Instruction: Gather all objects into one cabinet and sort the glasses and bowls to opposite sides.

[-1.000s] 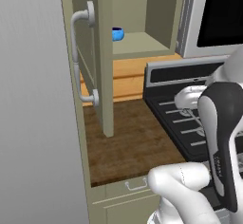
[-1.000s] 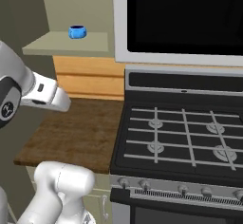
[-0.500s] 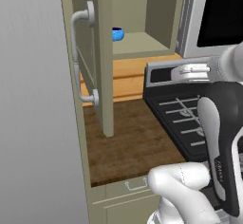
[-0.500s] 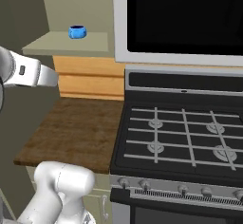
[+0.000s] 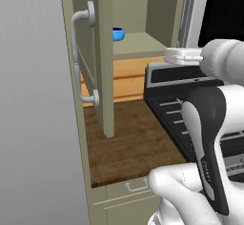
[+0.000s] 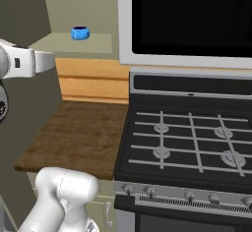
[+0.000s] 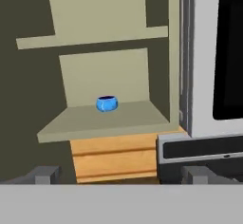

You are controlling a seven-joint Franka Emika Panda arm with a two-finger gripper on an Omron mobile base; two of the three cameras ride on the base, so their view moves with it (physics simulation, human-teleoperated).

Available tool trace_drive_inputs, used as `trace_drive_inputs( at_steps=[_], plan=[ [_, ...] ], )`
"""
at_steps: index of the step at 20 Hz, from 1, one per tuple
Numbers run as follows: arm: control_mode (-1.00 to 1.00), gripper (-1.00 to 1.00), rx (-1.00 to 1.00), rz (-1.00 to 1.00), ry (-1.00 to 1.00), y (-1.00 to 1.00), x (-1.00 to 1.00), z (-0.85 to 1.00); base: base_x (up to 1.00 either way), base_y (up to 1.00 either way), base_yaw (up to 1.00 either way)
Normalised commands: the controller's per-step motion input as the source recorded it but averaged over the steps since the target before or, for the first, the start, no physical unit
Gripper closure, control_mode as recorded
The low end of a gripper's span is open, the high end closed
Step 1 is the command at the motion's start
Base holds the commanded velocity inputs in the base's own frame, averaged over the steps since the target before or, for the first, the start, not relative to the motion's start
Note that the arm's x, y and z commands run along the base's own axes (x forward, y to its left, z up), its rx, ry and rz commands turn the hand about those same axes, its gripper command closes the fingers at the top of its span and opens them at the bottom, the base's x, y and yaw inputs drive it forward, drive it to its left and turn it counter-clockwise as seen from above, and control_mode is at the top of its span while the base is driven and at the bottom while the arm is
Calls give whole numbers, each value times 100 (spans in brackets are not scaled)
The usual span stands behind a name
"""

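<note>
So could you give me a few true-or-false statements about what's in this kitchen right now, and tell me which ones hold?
1. A blue bowl sits on the lower shelf of the open cabinet. True.
2. The end effector is gripping the blue bowl. False: its fingers stand open and well short of the bowl, holding nothing.
3. A stove stands to the right of the wooden counter. True.
4. A red cup stands beside the blue bowl on the shelf. False: the bowl is alone there.
5. A pot rests on one of the stove's burners. False: the grates are bare.
</note>
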Motion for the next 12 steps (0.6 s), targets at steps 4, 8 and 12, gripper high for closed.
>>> trace_drive_inputs(
  at_steps=[4,8,12],
  plan=[
    [-100,-100,0,4,-9,17,38,37,0,0,0],
    [-100,-100,-3,0,2,27,3,7,0,0,0],
    [-100,-100,-3,0,7,26,8,-2,0,0,0]
  ],
)
